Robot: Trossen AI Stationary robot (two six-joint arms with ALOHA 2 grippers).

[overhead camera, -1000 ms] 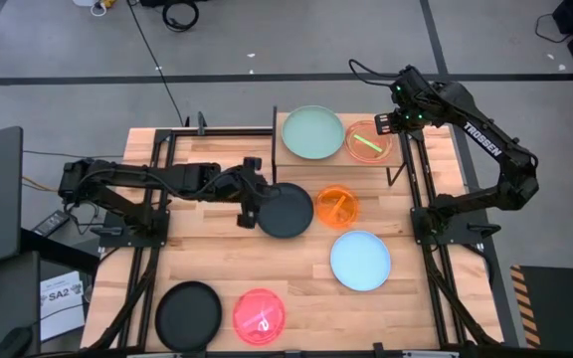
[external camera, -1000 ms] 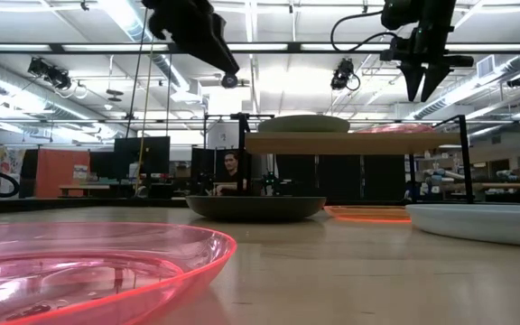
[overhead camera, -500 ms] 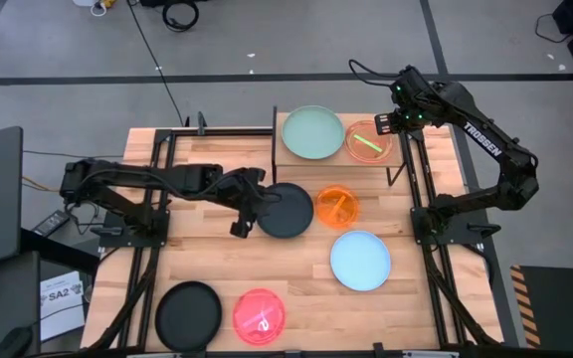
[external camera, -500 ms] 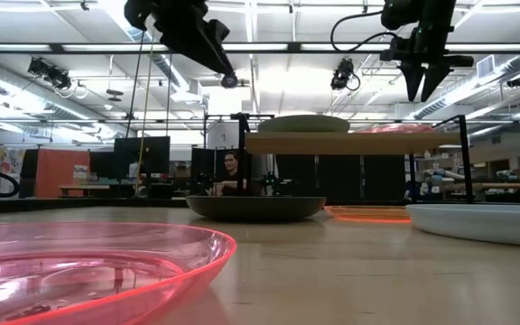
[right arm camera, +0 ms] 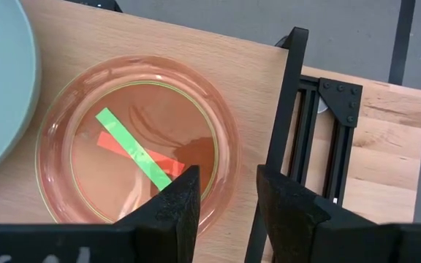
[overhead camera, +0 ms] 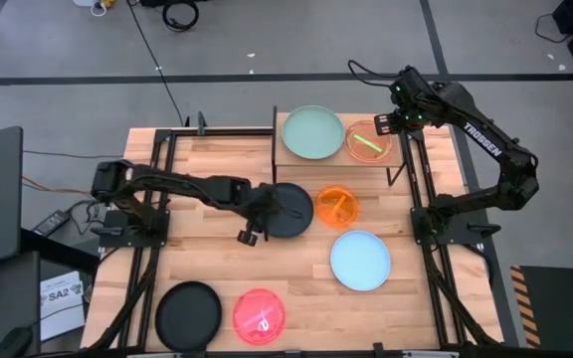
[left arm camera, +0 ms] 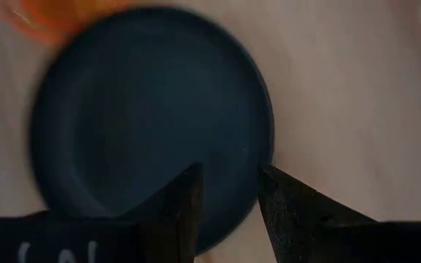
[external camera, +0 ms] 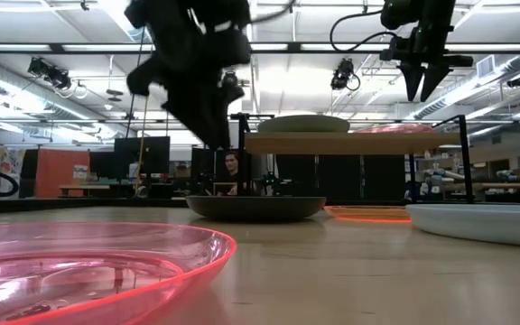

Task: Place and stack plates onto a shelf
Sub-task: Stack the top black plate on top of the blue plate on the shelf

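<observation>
My left gripper (overhead camera: 263,213) is open and points down above the left rim of a black plate (overhead camera: 286,210) that lies on the table; in the left wrist view the fingers (left arm camera: 229,193) stand over that rim (left arm camera: 258,146) without touching it. My right gripper (overhead camera: 398,117) is open above the shelf (overhead camera: 344,157), over a translucent pink plate (right arm camera: 137,142) with a green strip in it. A pale green plate (overhead camera: 312,132) lies on the shelf beside it. On the table lie orange (overhead camera: 337,207), light blue (overhead camera: 359,260), a second black (overhead camera: 188,313) and red (overhead camera: 259,315) plates.
The shelf's black legs (right arm camera: 280,117) and the table's black frame rails (overhead camera: 421,189) stand close to my right gripper. Bare wood lies between the black plate and the near plates (overhead camera: 217,259). A person shows far behind the table in the low view (external camera: 231,171).
My left gripper has gone down and a little toward the table's near edge, tipping as it went, and now slants down over the black plate's left rim. The plates have stayed where they were.
</observation>
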